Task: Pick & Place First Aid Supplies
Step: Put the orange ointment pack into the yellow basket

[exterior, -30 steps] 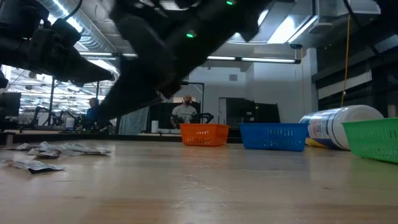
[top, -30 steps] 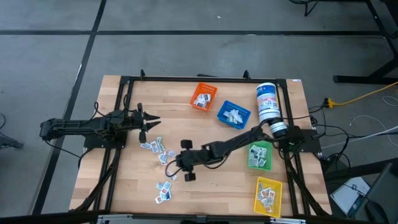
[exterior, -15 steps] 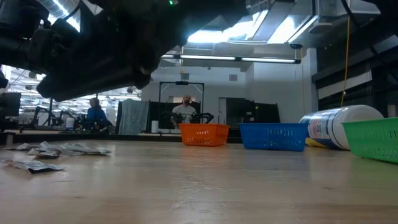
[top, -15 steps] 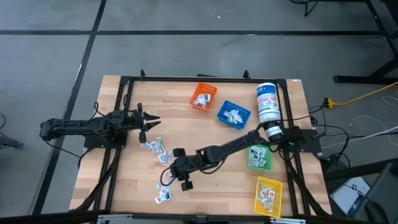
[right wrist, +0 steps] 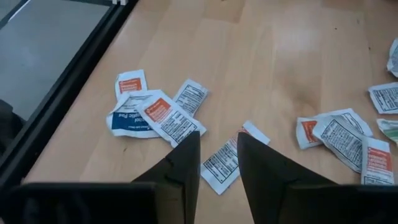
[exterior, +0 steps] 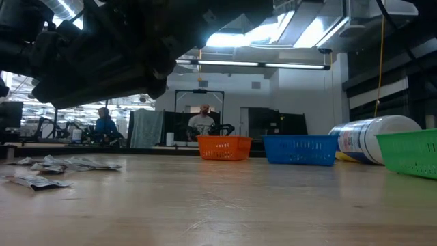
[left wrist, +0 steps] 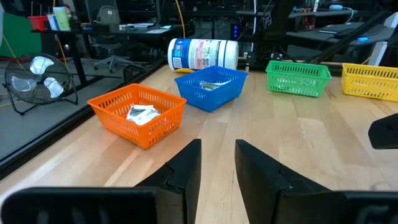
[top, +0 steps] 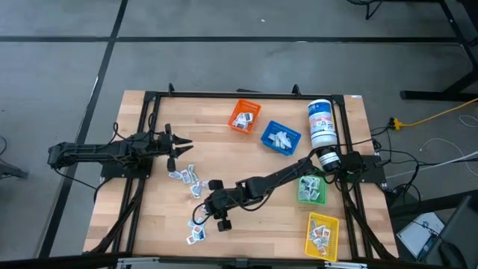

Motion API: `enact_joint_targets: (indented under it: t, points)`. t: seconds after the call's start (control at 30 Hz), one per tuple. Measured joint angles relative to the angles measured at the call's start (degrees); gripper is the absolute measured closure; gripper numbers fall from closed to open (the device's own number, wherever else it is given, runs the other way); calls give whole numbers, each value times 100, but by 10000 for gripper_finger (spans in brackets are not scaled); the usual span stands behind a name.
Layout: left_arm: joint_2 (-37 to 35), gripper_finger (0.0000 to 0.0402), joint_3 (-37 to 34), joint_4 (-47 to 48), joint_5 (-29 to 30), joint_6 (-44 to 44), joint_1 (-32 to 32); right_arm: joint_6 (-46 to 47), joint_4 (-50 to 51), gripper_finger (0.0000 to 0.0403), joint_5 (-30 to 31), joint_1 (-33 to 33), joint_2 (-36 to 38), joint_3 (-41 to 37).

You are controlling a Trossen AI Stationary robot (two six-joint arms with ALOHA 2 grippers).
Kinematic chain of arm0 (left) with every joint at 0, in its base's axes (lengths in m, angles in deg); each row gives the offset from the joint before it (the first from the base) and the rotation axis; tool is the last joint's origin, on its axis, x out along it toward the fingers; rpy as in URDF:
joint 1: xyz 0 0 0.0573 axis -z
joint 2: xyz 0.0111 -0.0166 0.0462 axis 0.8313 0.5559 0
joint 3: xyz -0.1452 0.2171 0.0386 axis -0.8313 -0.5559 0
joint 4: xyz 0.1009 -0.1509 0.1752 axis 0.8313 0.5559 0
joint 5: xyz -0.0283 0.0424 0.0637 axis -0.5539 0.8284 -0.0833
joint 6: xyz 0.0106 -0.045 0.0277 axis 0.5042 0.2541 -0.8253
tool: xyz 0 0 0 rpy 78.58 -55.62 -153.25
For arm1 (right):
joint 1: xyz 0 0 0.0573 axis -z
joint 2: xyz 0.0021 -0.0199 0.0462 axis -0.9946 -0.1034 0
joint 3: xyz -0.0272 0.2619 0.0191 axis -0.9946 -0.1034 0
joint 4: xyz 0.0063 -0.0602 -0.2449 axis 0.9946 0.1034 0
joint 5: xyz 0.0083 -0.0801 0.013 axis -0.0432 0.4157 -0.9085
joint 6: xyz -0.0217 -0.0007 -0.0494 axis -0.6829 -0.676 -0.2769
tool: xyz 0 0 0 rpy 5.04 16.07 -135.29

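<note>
Right gripper (top: 210, 207) is extended across the table (top: 246, 224) to the loose packets (top: 196, 187) at about 7 o'clock from table centre. In the right wrist view its two fingers (right wrist: 180, 163) stand a narrow gap apart with nothing between them, poised above one packet (right wrist: 231, 158) lying flat on the wood. A small cluster (right wrist: 152, 111) of three or four overlapping packets lies beside it, and more lie near the far edge of that view.

Left gripper (top: 176, 146) rests at 9 o'clock, off the packets. Its fingers (left wrist: 183, 168) are slightly parted and empty (the gap shows bare table).

Loose packets form two groups in the high view: one near the left gripper's tip, another (top: 196, 232) toward 7 o'clock near the table edge.

Bins: orange bin (top: 244, 116) at 12 o'clock, blue bin (top: 280, 137) at 1 o'clock, green bin (top: 312, 187) at 3 o'clock, yellow bin (top: 322, 233) at 5 o'clock; each holds packets. A white canister (top: 321, 123) lies on its side at 2 o'clock.

A person (exterior: 203, 123) is visible in the room beyond.
</note>
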Motion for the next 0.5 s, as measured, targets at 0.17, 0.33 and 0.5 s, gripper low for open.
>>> enact_joint_targets:
  t: [0.17,0.33,0.5]
  points:
    - [0,311,-2,0,0,2,0,91,-90,296,0,-7,-57,2]
    - [0,309,-2,-2,2,2,0,-44,-154,296,2,7,-261,1]
    - [0,311,-1,2,0,1,0,-73,-390,296,4,11,-529,2]
